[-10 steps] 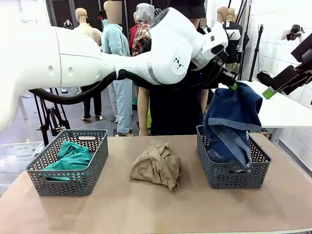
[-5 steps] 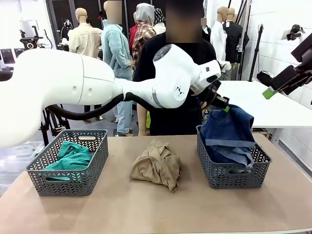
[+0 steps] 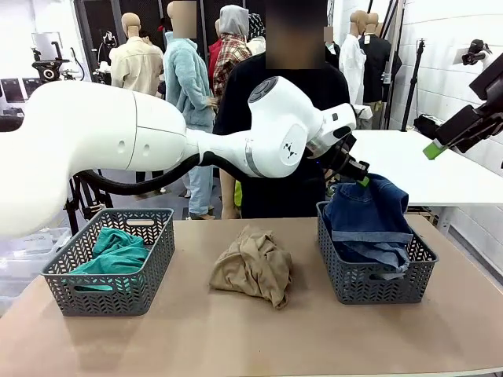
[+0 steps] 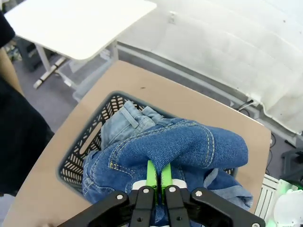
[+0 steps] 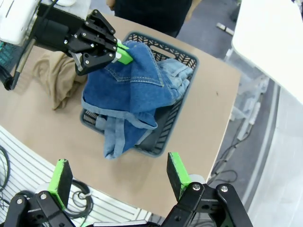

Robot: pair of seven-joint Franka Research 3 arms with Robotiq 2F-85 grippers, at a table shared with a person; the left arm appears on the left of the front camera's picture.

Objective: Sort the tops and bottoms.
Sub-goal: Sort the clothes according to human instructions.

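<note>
My left gripper (image 3: 363, 179) (image 4: 157, 171) (image 5: 124, 56) is shut on a fold of the darker mid-blue denim shorts (image 3: 369, 214) (image 4: 189, 149) (image 5: 135, 87), holding them over the right grey basket (image 3: 376, 284) (image 5: 168, 127). The shorts drape into and over that basket. A paler denim pair (image 4: 120, 125) (image 5: 177, 75) lies inside it underneath. The tan top (image 3: 253, 265) (image 5: 57, 78) is crumpled on the table between the baskets. The teal-green top (image 3: 116, 253) lies in the left grey basket (image 3: 114, 292). High at the right, my right gripper (image 3: 434, 148) (image 5: 116, 177) is open and empty.
A person in black (image 3: 283, 177) stands at the table's far edge behind the tan top. A white side table (image 3: 440, 169) (image 4: 75, 23) stands beyond the right basket. The brown tabletop (image 3: 251, 338) is bare in front of the baskets.
My left arm has come down with the darker shorts, which now sag into the right basket instead of hanging above it. The right gripper has stayed where it was.
</note>
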